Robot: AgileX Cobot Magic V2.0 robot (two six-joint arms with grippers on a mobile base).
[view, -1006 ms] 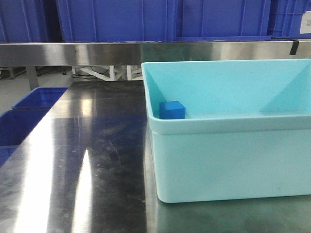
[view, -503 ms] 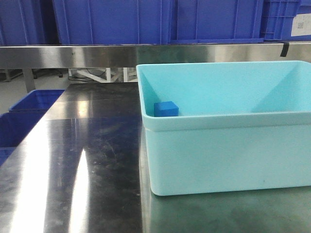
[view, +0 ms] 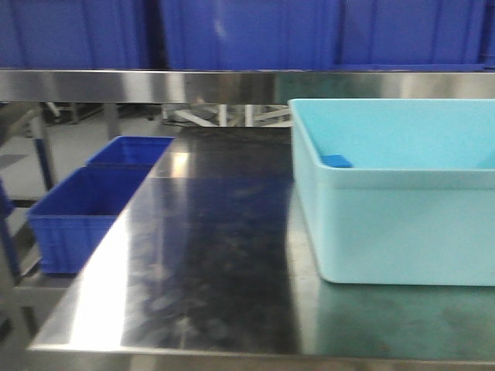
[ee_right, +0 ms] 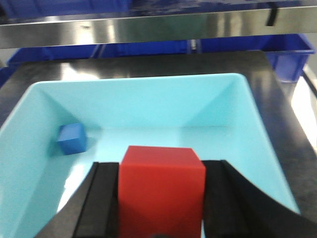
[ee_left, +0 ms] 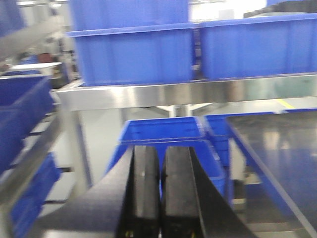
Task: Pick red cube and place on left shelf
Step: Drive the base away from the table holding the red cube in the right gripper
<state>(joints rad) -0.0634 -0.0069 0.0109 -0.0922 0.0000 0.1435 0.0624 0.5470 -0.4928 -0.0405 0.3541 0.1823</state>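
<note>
The red cube [ee_right: 161, 191] sits between the black fingers of my right gripper [ee_right: 161, 198], which is shut on it and holds it above the inside of the light blue tub [ee_right: 257, 129]. The blue cube [ee_right: 72, 138] lies in the tub's far left corner and also shows in the front view [view: 336, 161]. The shelf's steel front rail [view: 193, 85] runs across behind the table, with large blue crates [view: 247, 31] on it. It also shows in the left wrist view [ee_left: 188, 91]. My left gripper [ee_left: 161, 151] is shut and empty, off the table's left side. Neither gripper shows in the front view.
The tub [view: 402, 224] stands on the right of the dark steel tabletop [view: 209, 255]. Low blue bins [view: 93, 209] sit below and left of the table edge and also show in the left wrist view [ee_left: 163, 134]. More blue crates [ee_left: 20, 109] stand on a rack at far left.
The front view has pulled back and swung left: the tub now sits smaller and further right, and the low blue bins and the table's left and front edges show more.
</note>
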